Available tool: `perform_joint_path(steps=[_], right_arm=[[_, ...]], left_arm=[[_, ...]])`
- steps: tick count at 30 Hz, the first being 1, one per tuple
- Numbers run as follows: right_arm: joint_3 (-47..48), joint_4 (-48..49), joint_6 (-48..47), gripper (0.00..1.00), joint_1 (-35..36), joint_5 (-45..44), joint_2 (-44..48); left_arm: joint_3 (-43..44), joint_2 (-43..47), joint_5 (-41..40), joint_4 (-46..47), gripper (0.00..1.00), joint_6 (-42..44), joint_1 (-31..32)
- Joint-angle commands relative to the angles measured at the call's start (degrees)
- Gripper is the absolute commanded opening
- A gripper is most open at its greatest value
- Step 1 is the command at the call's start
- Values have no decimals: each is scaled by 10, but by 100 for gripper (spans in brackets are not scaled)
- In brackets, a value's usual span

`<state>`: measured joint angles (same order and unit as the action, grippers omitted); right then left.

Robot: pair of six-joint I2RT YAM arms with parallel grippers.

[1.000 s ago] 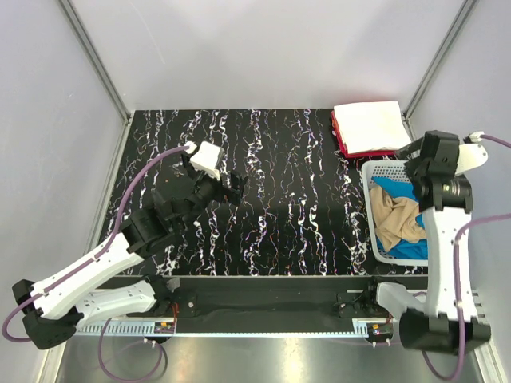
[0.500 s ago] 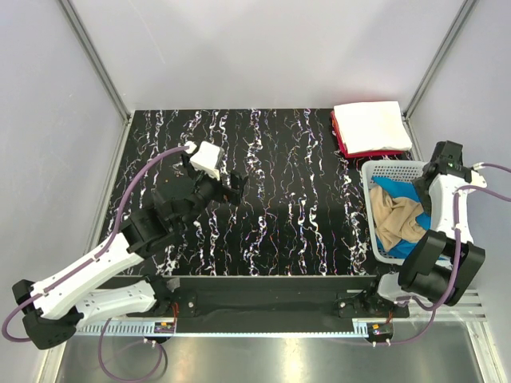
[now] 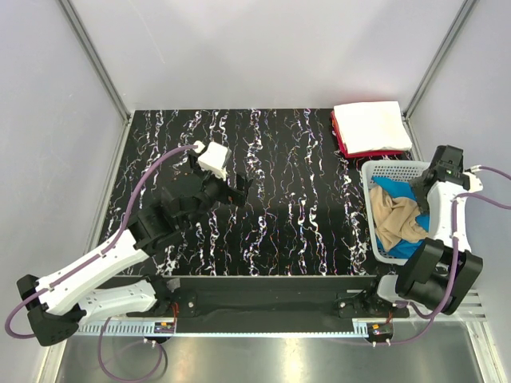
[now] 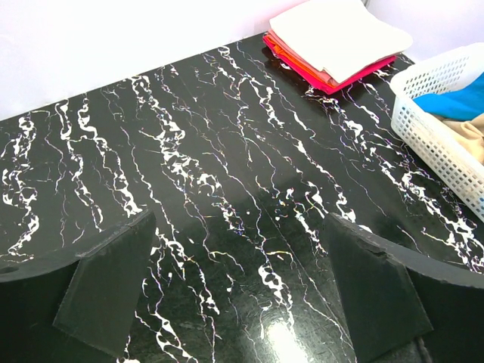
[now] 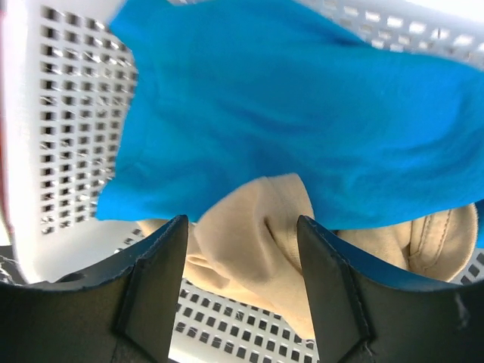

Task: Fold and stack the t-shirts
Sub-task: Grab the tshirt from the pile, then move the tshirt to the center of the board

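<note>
A white mesh basket at the table's right edge holds a crumpled tan t-shirt and a bright blue t-shirt. A folded white t-shirt lies on a folded red t-shirt at the back right. My right gripper is open above the basket; in the right wrist view its jaws stand on either side of a tan fold over the blue cloth's edge. My left gripper is open and empty above the bare table left of centre.
The black marbled table spans the middle. The basket wall and the red and white stack show at the right of the left wrist view. Grey walls and metal posts enclose the table.
The right arm swung from upright over the basket's right side down to low at its edge, its gripper now over the shirts. The left arm shifted slightly right.
</note>
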<state>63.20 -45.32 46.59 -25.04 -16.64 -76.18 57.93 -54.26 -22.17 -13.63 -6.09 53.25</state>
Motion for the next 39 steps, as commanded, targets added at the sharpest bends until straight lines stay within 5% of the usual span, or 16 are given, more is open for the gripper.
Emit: perform_joint_path(steps=[1, 5, 7, 11, 14, 18, 27, 30, 33, 39], right_arm=[[-20, 6, 29, 66, 1, 15, -5], [-22, 6, 27, 63, 0, 14, -10], [-18, 7, 17, 35, 0, 23, -9], [41, 44, -53, 0, 0, 156, 30], [180, 18, -86, 0, 2, 303, 30], [399, -80, -83, 0, 2, 328, 10], [946, -89, 28, 0, 2, 436, -160], [935, 31, 126, 0, 5, 533, -159], [796, 165, 204, 0, 44, 602, -125], [802, 70, 98, 0, 195, 563, -167]], left_arm=[[21, -4, 6, 24, 99, -7, 2], [24, 0, 6, 22, 99, -6, 2], [24, 6, 4, 21, 99, -6, 1], [24, 12, -6, 22, 99, -3, 2], [25, 18, -2, 19, 99, -4, 2], [24, 23, -15, 21, 99, -1, 2], [24, 42, -39, 23, 99, 9, 0], [23, 49, -45, 23, 99, 9, 0], [22, 53, -47, 26, 99, 6, 0], [20, 54, -54, 28, 99, -2, -8]])
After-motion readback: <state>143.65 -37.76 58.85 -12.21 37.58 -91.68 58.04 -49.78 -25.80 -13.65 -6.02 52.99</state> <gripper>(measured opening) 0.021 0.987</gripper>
